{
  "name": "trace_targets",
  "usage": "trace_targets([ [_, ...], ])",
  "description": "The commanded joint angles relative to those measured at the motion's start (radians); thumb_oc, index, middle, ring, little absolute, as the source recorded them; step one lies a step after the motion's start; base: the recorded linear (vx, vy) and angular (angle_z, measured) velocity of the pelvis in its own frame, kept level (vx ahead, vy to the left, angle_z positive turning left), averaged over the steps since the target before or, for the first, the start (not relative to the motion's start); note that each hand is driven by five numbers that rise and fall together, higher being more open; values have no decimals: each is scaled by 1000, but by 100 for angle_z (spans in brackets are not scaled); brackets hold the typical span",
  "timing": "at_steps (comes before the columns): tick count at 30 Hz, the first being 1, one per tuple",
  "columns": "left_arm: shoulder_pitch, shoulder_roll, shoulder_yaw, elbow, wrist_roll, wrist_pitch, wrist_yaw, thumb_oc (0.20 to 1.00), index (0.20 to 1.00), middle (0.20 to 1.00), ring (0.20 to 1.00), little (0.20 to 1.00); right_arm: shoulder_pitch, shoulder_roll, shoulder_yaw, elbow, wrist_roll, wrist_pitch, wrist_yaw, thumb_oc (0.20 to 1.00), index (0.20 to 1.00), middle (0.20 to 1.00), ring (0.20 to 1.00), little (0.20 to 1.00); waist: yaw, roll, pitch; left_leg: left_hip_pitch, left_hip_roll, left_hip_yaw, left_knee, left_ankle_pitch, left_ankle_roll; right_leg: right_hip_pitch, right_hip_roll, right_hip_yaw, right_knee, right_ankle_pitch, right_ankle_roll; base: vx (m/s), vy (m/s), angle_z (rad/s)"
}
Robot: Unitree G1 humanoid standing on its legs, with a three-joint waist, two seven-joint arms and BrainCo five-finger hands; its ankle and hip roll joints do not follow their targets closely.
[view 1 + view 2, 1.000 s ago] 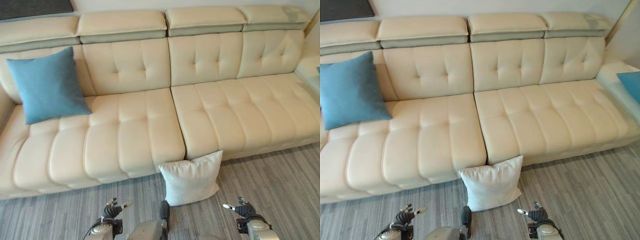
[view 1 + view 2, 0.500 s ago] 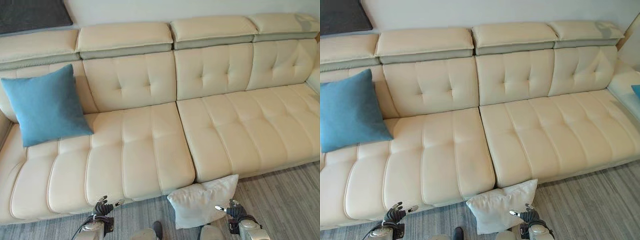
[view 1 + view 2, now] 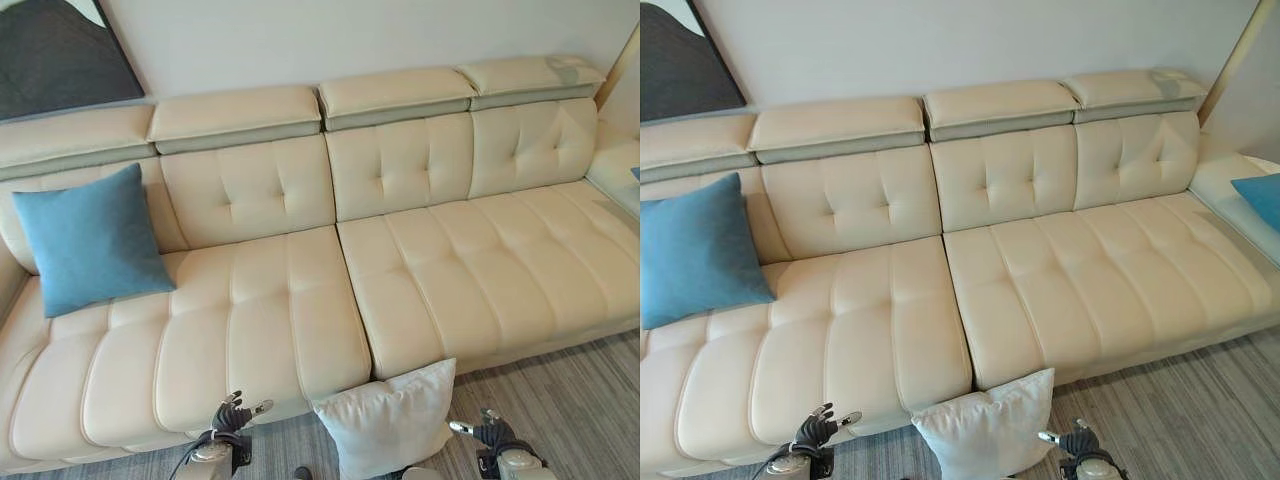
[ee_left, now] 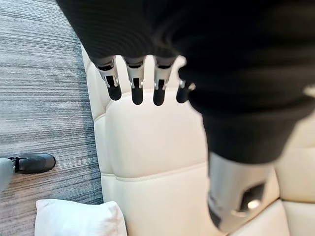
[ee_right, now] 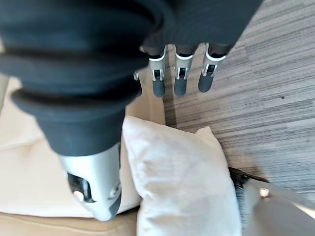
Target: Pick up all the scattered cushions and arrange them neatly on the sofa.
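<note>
Leaning against the front edge of the cream sofa (image 3: 300,300), white cushion (image 3: 388,420) upright on the grey striped floor (image 3: 560,400), between the two hands and closer to the right one. Left hand (image 3: 232,415) low at the sofa's front edge, off to the left of the white cushion and apart from it, fingers (image 4: 135,88) relaxed and spread, holding nothing, with the seat cushion just past the fingertips in its wrist view. Right hand (image 3: 490,432) above the floor just to the right of the white cushion, near its lower corner but not touching, fingers (image 5: 179,81) loose and apart, empty; in its wrist view the white cushion (image 5: 182,182) close under the thumb side against the sofa base. Blue cushion (image 3: 88,238) propped upright against the backrest at the sofa's far left end, well beyond the left hand. Corner of a second blue cushion (image 3: 1262,198) on the side section at the far right end, well beyond the right hand. Dark picture (image 3: 55,55) on the wall above the sofa's left end.
</note>
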Motion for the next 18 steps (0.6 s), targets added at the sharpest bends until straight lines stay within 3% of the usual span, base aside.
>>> trace_targets([
  [1,-44,11,-17,43,39,-19,-1,1000,1000,1000,1000,1000,-63,-15,10,23,-7,-11,-13,1000,1000,1000,1000,1000,-5,-7,38,-34,-41,9,0,-8,10,98,7,-20,3,-186,9,5,-33,-3],
  [18,-93,-15,-40,221,43,-14,-1,1000,1000,1000,1000,1000,-87,-11,7,211,6,-11,-29,1000,1000,1000,1000,1000,-24,-12,41,-44,-31,22,0,-13,8,72,19,1,3,-186,6,1,-15,-1],
])
